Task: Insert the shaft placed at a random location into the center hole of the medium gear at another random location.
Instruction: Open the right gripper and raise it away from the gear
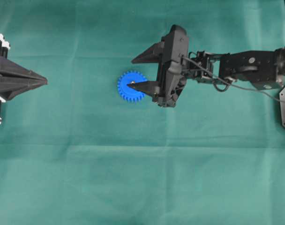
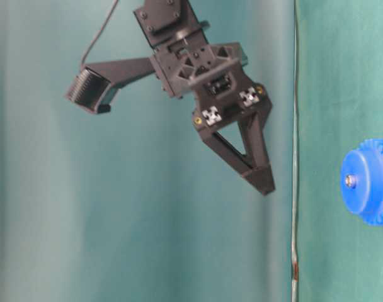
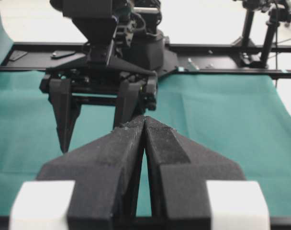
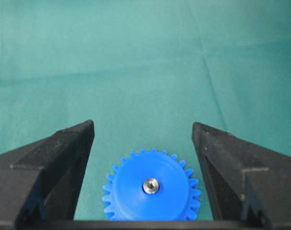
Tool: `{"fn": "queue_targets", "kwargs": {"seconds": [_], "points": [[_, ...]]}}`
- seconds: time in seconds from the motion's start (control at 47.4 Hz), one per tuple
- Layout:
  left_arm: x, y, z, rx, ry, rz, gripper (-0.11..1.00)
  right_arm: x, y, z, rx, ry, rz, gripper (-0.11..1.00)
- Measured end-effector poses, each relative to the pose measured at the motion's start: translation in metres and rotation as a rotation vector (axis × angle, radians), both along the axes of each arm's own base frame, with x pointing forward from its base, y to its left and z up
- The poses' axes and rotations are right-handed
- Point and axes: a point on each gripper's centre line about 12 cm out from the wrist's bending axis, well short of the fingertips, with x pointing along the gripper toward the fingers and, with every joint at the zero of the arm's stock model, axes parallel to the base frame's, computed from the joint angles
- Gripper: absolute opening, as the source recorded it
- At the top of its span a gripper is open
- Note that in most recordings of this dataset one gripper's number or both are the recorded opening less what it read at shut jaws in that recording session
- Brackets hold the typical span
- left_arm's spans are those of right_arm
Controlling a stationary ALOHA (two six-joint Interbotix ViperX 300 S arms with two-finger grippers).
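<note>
The medium gear [image 1: 125, 90] is bright blue and lies flat on the green cloth near the middle. The shaft [image 4: 151, 185] stands in its center hole, and only the shiny silver end shows at the hub [image 2: 350, 181]; the hole itself is filled and hidden. My right gripper [image 1: 131, 73] hangs open above the gear, one finger crossing over the gear's right side in the overhead view. In the right wrist view the gear [image 4: 152, 191] sits between the wide-apart fingers [image 4: 64, 153], touching neither. My left gripper [image 1: 45, 82] is shut and empty at the far left, its tips pressed together [image 3: 144, 120].
Green cloth [image 1: 142, 178] covers the whole table. A black frame rail [image 3: 222, 72] with stands runs behind the cloth's far edge in the left wrist view. The right arm [image 1: 245, 68] stretches in from the right edge.
</note>
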Motion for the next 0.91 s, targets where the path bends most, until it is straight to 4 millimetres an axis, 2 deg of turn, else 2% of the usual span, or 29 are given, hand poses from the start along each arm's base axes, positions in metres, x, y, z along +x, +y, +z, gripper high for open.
{"fn": "queue_targets", "kwargs": {"seconds": [0.169,0.316,0.591,0.907], "points": [[0.0,0.0,0.0,-0.002,-0.002,0.0,0.0,-0.003,0.0,0.0,0.0,0.003,0.0,0.84],[0.0,0.0,0.0,-0.002,0.0,0.0,0.0,-0.015,0.001,0.002,0.002,0.004,-0.002,0.84],[0.0,0.0,0.0,0.0,-0.002,0.0,0.0,-0.051,0.006,0.016,0.007,-0.023,-0.003,0.84],[0.0,0.0,0.0,0.0,-0.002,0.0,0.0,-0.094,0.011,0.02,0.031,-0.04,-0.013,0.84]]}}
